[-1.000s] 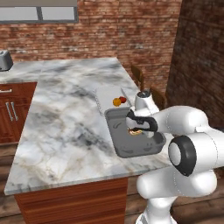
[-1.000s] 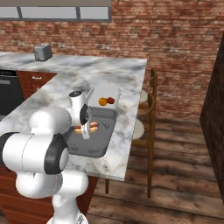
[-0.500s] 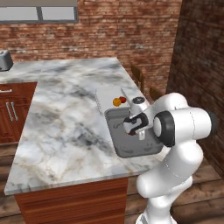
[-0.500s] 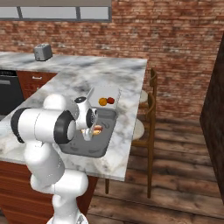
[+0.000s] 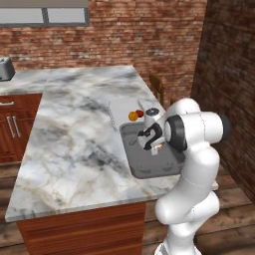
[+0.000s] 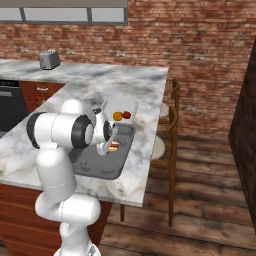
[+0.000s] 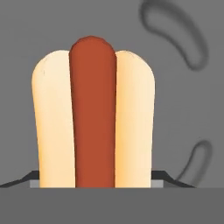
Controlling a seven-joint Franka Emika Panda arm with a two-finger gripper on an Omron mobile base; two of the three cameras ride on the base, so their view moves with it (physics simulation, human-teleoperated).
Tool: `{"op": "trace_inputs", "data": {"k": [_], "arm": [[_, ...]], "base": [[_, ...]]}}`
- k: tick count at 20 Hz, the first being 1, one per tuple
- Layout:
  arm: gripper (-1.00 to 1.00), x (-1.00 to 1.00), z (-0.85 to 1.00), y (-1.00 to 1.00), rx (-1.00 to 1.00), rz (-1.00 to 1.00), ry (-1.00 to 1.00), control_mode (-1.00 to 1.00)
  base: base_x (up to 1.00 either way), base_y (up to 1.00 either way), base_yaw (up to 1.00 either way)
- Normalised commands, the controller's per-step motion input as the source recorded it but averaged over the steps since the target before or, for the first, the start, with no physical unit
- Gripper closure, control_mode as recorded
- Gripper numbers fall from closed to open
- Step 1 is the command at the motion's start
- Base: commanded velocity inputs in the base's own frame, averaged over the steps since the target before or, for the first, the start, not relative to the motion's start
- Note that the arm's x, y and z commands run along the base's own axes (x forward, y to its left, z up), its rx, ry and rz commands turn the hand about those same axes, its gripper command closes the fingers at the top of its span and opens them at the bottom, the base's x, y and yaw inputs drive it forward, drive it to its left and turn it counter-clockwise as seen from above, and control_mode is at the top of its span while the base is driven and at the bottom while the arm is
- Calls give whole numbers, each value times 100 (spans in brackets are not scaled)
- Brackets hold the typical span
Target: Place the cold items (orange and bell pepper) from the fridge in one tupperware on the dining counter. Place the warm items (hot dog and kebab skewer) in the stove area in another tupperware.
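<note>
I observed the end effector [image 5: 153, 148] clamped on the hot dog [image 7: 92, 116] above the grey tupperware [image 5: 144, 168]. Orange [image 5: 133, 116] and bell pepper [image 5: 140, 113] lay just beyond, near the tabletop's [image 5: 74, 134] right edge.

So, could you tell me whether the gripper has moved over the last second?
Yes. The gripper carried the hot dog from mid-tray toward the grey tupperware's right edge.

**Count of items on the counter**

One hot dog [image 7: 92, 116]. One orange [image 5: 133, 116]. One red bell pepper [image 5: 140, 113]. One grey tupperware [image 5: 139, 169], one clear tupperware [image 6: 131, 106] at the counter's edge. One toaster [image 6: 48, 59]. Two wooden chairs [image 6: 173, 122].
</note>
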Motion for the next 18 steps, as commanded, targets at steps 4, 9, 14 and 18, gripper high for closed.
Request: {"op": "trace_inputs", "data": {"k": [4, 9, 14, 18], "arm": [[100, 47, -22, -5, 3, -16, -8, -100], [-100, -26, 3, 0, 1, -11, -28, -100], [-100, -45, 32, 0, 5, -9, -36, -100], [-100, -5, 83, -6, 11, -8, -26, -100]], "base": [[0, 0, 0], [0, 0, 0], [0, 0, 0], [0, 0, 0]]}}
